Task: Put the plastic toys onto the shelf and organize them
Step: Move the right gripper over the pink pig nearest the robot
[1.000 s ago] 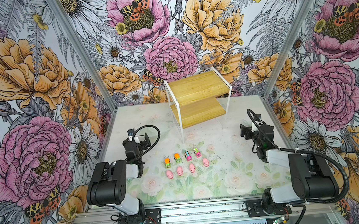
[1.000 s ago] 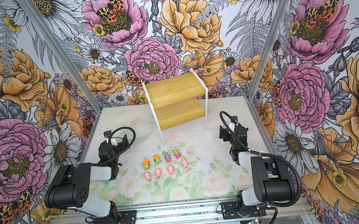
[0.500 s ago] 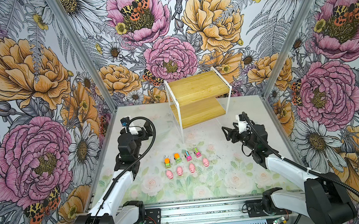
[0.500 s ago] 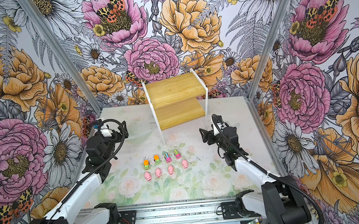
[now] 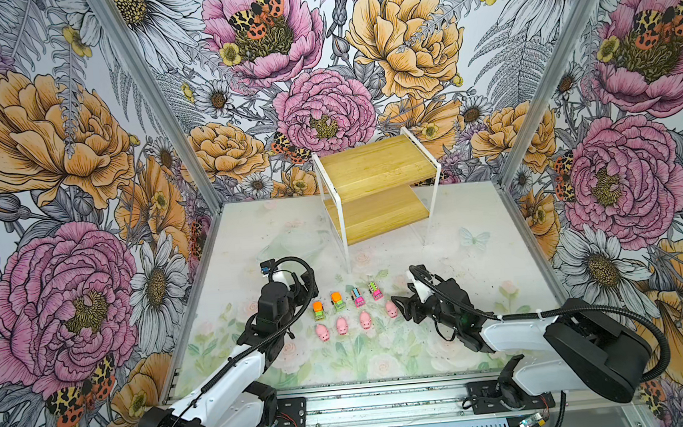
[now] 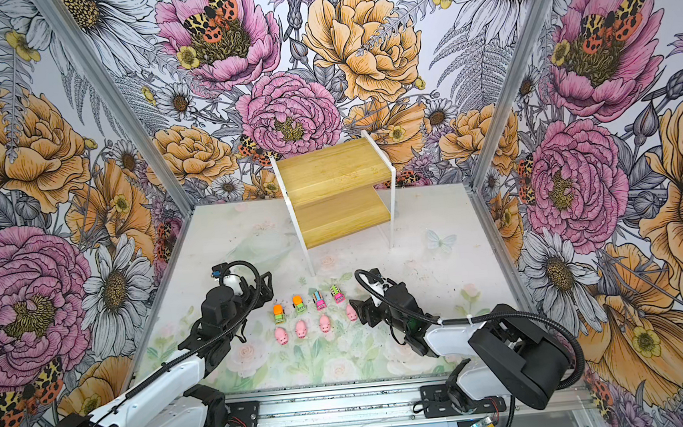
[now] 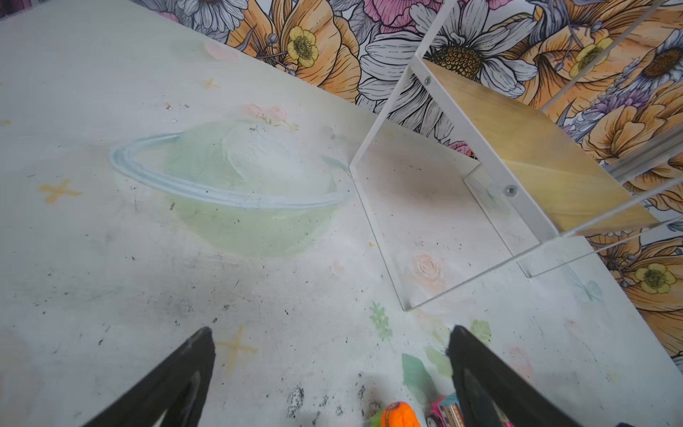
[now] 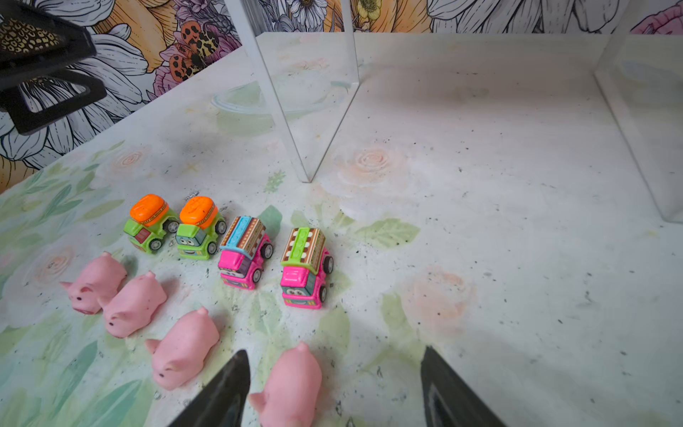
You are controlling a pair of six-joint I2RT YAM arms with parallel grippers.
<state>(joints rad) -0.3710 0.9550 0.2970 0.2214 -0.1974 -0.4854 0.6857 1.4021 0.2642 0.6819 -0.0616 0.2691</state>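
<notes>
Straddled the rightmost pink pig (image 8: 292, 384) with right gripper (image 8: 334, 353) spread, nothing pinched; needed centring on its body before closing gently, with left gripper (image 7: 330, 329) likewise spread, empty.

The left gripper (image 7: 330, 329) holds its black jaws wide apart over the desk (image 7: 111, 240). An orange-topped truck (image 7: 399, 414) and a pink truck (image 7: 445, 412) sit beside one jaw. The shelf (image 7: 536, 148) stands near the desk's wall edge.

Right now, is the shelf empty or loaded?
Empty. Both boards of the shelf are bare; the pigs and trucks stand in two rows on the table.
</notes>
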